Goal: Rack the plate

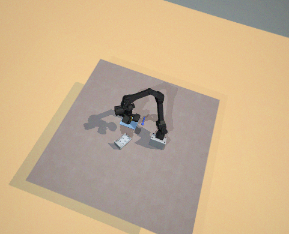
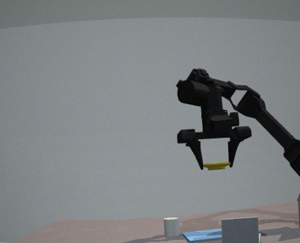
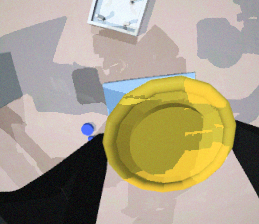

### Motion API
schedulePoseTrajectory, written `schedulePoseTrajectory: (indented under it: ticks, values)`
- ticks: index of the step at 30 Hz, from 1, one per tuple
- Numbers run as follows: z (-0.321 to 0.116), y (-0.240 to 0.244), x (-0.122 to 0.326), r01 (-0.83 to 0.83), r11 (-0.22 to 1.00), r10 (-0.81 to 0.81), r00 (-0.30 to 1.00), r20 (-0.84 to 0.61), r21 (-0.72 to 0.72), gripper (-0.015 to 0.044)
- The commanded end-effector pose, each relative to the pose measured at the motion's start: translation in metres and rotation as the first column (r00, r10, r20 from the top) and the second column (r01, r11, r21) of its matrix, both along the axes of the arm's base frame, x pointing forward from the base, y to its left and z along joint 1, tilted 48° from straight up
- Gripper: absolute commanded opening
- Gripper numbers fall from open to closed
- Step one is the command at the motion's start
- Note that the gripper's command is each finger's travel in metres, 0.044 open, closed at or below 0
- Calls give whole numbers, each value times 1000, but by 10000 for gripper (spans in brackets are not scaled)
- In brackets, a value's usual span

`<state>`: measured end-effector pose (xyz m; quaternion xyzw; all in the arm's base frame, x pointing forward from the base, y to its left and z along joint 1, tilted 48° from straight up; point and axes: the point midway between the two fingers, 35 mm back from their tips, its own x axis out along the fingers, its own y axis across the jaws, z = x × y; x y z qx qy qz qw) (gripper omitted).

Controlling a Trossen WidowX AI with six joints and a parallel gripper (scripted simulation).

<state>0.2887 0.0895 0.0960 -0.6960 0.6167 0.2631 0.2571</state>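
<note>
The yellow plate (image 1: 131, 119) (image 2: 216, 166) (image 3: 164, 145) hangs high above the table, lying level with its hollow side up. My gripper (image 2: 216, 165) (image 3: 168, 133) is shut on it, with one finger against each of two opposite edges of the rim. The fingers point down. The white dish rack (image 1: 118, 144) (image 2: 239, 230) (image 3: 113, 27) stands on the mat, off to one side of the plate, with small rails inside and a taller wall at one end. In the wrist view it shows only partly, at the top edge.
A blue flat square (image 1: 126, 125) (image 2: 202, 235) (image 3: 112, 94) lies below the plate. A pale cylinder (image 2: 171, 227) stands beside it. A thin blue object (image 1: 143, 120) (image 3: 87, 129) is between the square and the arm's grey base (image 1: 157, 142) (image 3: 4, 77). A dark patch (image 1: 137, 130) (image 3: 87, 86) lies near.
</note>
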Motion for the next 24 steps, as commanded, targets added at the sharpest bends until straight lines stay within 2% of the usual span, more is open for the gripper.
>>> schedulePoseTrajectory:
  ticks: [1, 12, 24]
  values:
    - [-6, 3, -7, -82, 997, 81, 993, -92, -10, 0]
    - [-19, 11, -23, -334, 942, 315, 878, -360, 9, 0]
    - [-32, 17, -42, -565, 818, 503, 616, -606, 105, 0]
